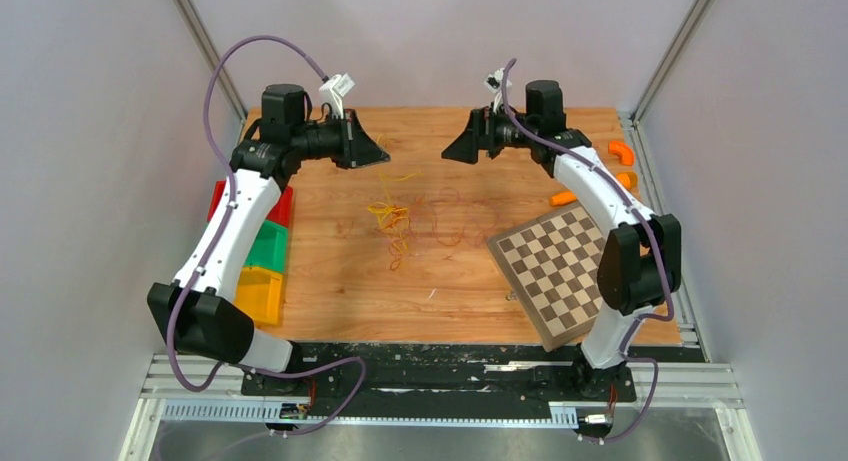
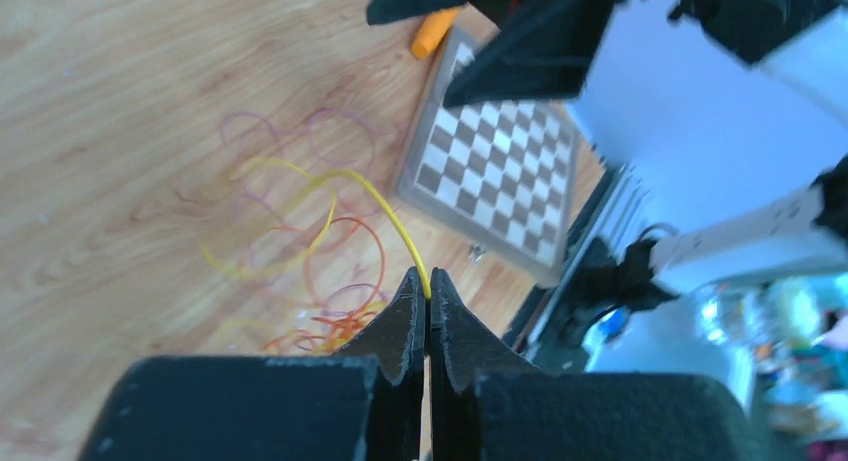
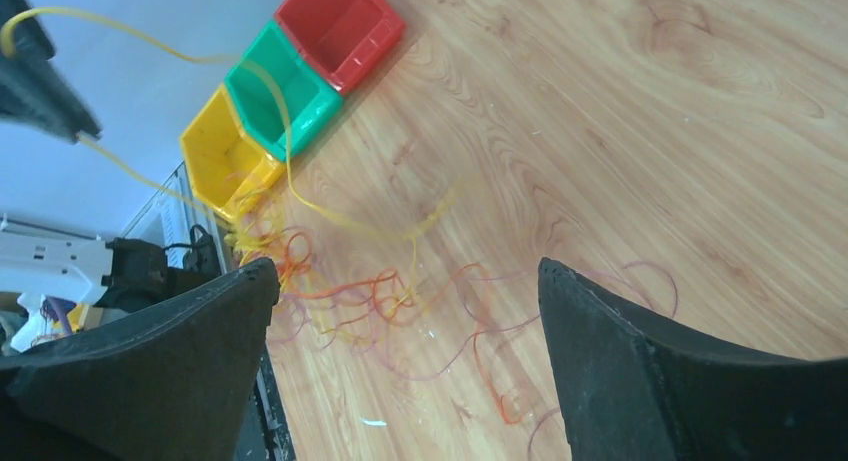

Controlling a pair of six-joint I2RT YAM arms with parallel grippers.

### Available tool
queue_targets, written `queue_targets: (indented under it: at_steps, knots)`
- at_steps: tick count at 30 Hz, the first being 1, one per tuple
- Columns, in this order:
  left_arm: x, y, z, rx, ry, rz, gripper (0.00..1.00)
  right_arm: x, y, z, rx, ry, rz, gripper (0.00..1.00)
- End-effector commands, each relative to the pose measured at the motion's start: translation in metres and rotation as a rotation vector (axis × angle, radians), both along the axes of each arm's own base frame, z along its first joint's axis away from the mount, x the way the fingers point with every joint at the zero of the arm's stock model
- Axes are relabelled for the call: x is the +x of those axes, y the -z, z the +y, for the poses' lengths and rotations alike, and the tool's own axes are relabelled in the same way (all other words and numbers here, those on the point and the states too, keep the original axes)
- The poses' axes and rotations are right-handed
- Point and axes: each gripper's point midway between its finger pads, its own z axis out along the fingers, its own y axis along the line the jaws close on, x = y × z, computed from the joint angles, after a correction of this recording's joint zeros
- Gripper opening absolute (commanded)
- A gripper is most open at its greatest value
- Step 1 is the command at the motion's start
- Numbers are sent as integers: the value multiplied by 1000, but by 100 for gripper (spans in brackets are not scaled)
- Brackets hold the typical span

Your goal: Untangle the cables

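The cables (image 1: 398, 224) lie as a loose tangle of yellow, orange and purplish-red strands on the wooden table (image 1: 330, 281), between and slightly in front of both grippers. My left gripper (image 1: 384, 159) hangs above the table at the back, its jaws shut on one yellow cable (image 2: 385, 209), which rises from the heap (image 2: 325, 326) to the fingertips. My right gripper (image 1: 448, 153) faces it from the right, also raised. In the right wrist view that gripper (image 3: 405, 281) stands wide open with nothing between its fingers, and the tangle (image 3: 345, 296) lies below it.
A chessboard (image 1: 560, 263) lies tilted at the right, beside the right arm. Red (image 1: 284, 207), green (image 1: 268, 247) and yellow (image 1: 260, 294) bins line the left edge. Orange pieces (image 1: 622, 151) sit at the back right.
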Motion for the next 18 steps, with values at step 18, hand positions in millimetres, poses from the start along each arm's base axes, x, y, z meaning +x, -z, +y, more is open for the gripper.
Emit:
queue_targets:
  at_steps: [18]
  knots:
    - [32,-53,-27,-399,-196,370,0,-52,-31,141,19,-179,-404,88]
